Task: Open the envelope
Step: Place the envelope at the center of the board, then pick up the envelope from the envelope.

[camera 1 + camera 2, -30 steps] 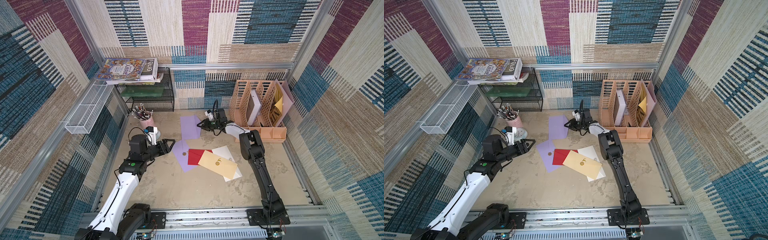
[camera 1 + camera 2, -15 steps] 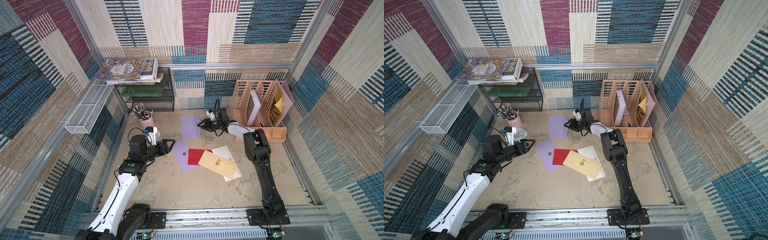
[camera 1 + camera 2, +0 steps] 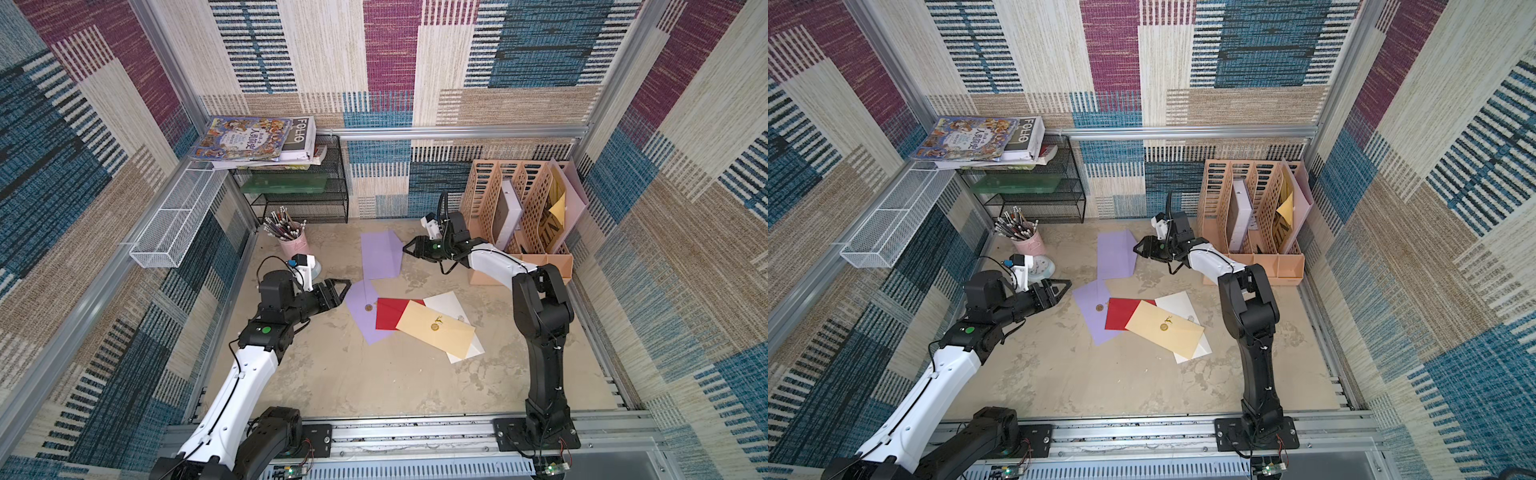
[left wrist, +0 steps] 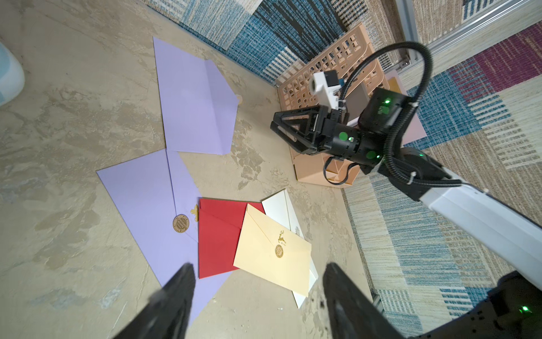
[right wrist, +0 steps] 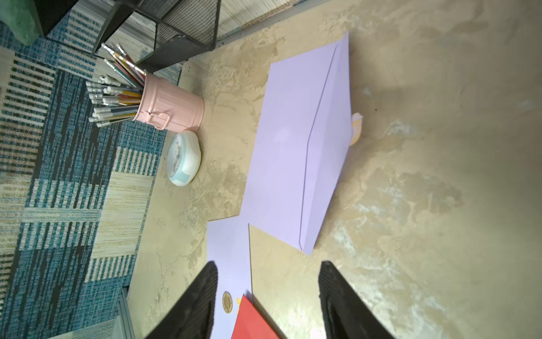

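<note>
Claws are gaping empty: right claw (image 3: 405, 249) hovering just beside the lilac envelope (image 3: 380, 255), lying flap-unfolded far back on the table (image 3: 374, 382); left claw (image 3: 344, 293) near the sealed pile (image 3: 432, 328). Opening is looking done, calling next for a clean retreat.

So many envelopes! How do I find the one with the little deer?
Look at the middle of the sandy-coloured table, where a few envelopes overlap in a pile. The top one is the cream envelope, lying over the red envelope and the white envelope. It has a gold deer beside its round gold seal.
</note>
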Tool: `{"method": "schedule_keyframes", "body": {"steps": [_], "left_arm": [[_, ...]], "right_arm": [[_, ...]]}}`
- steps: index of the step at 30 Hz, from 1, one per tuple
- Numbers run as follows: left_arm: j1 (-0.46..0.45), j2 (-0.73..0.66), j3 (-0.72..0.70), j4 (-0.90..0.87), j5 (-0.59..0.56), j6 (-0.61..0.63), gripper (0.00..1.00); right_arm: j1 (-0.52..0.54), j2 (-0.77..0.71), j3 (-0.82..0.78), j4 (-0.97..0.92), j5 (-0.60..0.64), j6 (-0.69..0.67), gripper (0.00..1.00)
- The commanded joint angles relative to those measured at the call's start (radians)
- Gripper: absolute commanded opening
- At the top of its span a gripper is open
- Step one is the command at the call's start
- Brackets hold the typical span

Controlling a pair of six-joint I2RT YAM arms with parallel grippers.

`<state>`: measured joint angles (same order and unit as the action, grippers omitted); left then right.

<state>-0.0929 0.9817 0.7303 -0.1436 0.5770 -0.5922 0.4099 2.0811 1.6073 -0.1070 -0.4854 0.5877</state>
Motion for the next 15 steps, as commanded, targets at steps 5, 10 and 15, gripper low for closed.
{"method": "schedule_keyframes", "body": {"steps": [5,10,15], "left_arm": [[-0.003,0.074,-0.031,0.114,0.103,-0.043,0.71],[-0.034,0.139,-0.075,0.199,0.118,-0.087,0.71],[-0.133,0.232,-0.096,0.275,0.093,-0.124,0.71]], "right_arm": [[0.015,-0.210,-0.214,-0.097,0.121,-0.113,0.45],[0.022,-0.353,-0.384,-0.130,0.187,-0.142,0.43],[0.023,-0.456,-0.516,-0.142,0.243,-0.139,0.43]]}}
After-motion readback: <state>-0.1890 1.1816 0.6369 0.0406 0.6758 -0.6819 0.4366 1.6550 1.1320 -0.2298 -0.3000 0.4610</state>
